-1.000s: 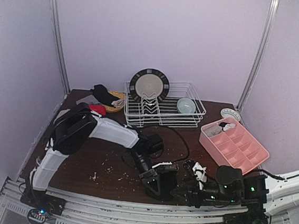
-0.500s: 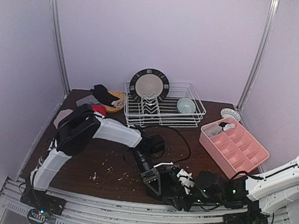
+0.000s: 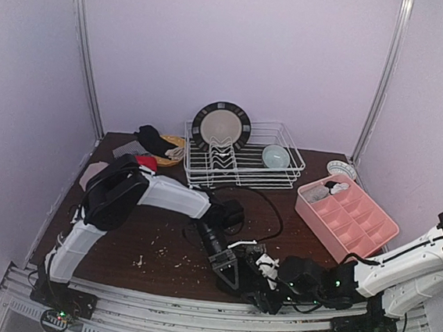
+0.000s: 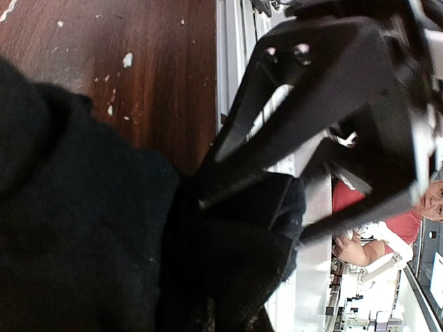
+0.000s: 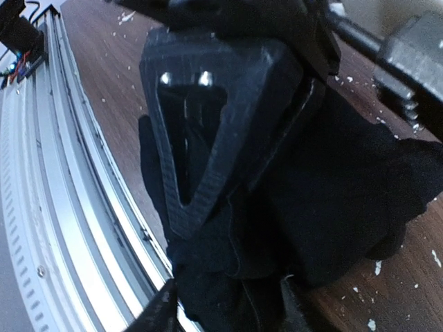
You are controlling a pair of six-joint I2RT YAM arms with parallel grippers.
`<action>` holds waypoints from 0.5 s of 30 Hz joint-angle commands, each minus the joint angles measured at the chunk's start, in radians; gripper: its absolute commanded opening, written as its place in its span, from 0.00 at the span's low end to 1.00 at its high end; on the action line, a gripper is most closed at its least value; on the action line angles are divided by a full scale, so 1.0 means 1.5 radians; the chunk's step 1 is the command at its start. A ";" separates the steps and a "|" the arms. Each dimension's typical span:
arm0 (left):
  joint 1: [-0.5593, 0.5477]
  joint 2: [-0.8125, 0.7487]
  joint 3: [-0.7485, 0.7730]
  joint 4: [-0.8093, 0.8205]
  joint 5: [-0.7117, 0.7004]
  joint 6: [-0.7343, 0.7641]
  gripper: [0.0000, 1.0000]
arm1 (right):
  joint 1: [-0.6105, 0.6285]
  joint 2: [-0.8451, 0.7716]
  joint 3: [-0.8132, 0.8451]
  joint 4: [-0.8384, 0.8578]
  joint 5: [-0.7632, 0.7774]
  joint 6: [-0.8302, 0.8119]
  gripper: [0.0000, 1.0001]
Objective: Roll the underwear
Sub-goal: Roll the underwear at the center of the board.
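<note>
A black underwear [image 3: 251,286] lies bunched on the brown table near the front rail; it also shows in the left wrist view [image 4: 104,228] and in the right wrist view [image 5: 360,194]. My left gripper [image 3: 233,275] stands on it, its triangular finger [image 5: 208,138] pressed into the cloth, jaws shut on it. My right gripper [image 3: 267,285] has come in from the right. Its fingertips [image 5: 225,311] stand apart on either side of a fold of the cloth, open. More underwear, black [image 3: 153,137], red [image 3: 145,161] and beige [image 3: 93,174], lies at the back left.
A pink compartment tray [image 3: 372,228] stands at the right, with something dark in its far corner. A white wire dish rack [image 3: 240,172] with a plate [image 3: 221,125] and a bowl [image 3: 276,155] stands at the back. White crumbs dot the table [image 3: 159,246]. The metal rail [image 3: 191,320] runs close in front.
My right arm has swung left along the front edge until its gripper meets the black underwear beside the left gripper. The left arm has hardly moved.
</note>
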 commanded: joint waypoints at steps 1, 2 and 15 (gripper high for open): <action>0.007 0.040 -0.006 0.005 -0.111 -0.008 0.03 | -0.005 0.011 -0.003 -0.038 -0.015 0.017 0.34; 0.007 0.037 -0.009 0.010 -0.115 -0.012 0.05 | -0.009 0.018 0.000 -0.034 -0.023 0.018 0.24; 0.007 -0.054 -0.074 0.082 -0.182 -0.056 0.98 | -0.054 0.012 -0.046 0.062 -0.118 0.077 0.00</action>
